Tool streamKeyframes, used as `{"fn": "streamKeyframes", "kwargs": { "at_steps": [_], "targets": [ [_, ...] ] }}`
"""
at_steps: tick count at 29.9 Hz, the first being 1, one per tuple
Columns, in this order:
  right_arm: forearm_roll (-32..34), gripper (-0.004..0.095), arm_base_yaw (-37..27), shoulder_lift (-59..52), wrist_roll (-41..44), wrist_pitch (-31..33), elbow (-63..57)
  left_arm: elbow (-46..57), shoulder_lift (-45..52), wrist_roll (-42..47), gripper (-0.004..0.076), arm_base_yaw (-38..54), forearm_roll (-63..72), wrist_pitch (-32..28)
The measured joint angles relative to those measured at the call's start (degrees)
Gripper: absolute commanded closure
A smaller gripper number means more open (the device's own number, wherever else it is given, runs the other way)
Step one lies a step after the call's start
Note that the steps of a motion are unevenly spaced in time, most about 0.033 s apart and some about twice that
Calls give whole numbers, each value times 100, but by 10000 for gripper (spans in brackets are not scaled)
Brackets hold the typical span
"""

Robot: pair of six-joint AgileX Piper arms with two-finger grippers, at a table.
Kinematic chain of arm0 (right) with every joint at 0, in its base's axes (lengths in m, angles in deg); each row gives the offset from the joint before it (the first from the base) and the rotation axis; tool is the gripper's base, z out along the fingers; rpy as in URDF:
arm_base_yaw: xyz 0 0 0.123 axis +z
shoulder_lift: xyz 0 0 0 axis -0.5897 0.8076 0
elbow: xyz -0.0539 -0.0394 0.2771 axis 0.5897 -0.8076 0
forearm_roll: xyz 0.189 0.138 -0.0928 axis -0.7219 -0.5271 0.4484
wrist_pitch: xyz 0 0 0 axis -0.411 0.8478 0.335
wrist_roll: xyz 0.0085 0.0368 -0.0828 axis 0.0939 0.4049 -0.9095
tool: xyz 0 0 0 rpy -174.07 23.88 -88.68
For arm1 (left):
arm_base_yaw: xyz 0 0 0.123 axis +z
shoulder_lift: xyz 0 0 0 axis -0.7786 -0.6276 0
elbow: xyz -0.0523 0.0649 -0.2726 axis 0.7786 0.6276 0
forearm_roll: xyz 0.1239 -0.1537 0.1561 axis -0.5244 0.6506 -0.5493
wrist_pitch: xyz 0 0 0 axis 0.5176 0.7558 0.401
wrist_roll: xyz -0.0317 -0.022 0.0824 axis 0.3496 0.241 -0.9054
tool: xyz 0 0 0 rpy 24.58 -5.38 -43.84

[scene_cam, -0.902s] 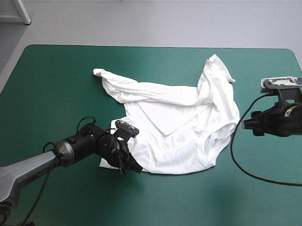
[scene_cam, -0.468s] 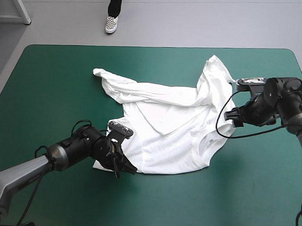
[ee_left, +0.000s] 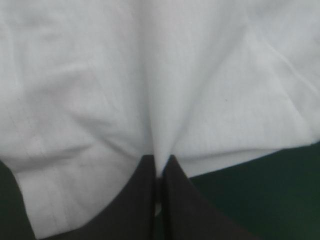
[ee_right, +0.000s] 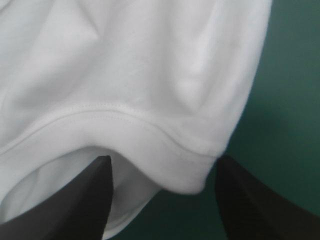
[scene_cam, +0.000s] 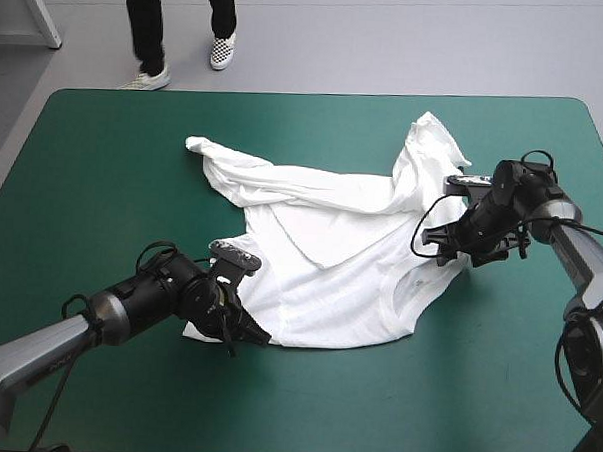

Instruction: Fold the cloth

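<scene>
At the T-shirt (scene_cam: pixel 340 258), rumpled in the middle of the table (scene_cam: pixel 94 157), our left gripper (ee_left: pixel 159 162) is clamped on its near corner; our right gripper (ee_right: pixel 162 162) stands apart around its right edge. We should seat that edge deep before pinching.

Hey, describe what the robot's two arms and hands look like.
The left arm and right arm are smooth grey tubes with bulky black wrist sections. The left hand and right hand each have two black fingers, tapering to the tips.
</scene>
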Motion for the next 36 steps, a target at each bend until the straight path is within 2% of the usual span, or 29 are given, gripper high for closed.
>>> {"fn": "streamKeyframes", "kwargs": {
  "at_steps": [9, 15, 21, 27, 32, 36],
  "targets": [
    [-57, 925, 0, 154, -1, -417, 0, 0, 0, 5, 732, 0, 0, 22],
    [-76, 927, 0, 140, -181, -486, 6, -39, 0, 5, 732, 0, 0, 108],
    [-57, 927, 0, -487, -262, -208, 316, -923, 130, 5, 732, 0, -258, 975],
    [-45, 927, 0, -1411, -262, 566, 1220, -2826, 419, -6, 732, 0, -874, 2220],
    [-40, 927, 0, -1933, -262, 1140, 2358, -4643, 554, -216, 732, 0, -1308, 2482],
    [-40, 927, 0, -2201, -177, 1213, 3489, -5895, 574, -444, 732, 0, -1411, 2547]
  ]
}}
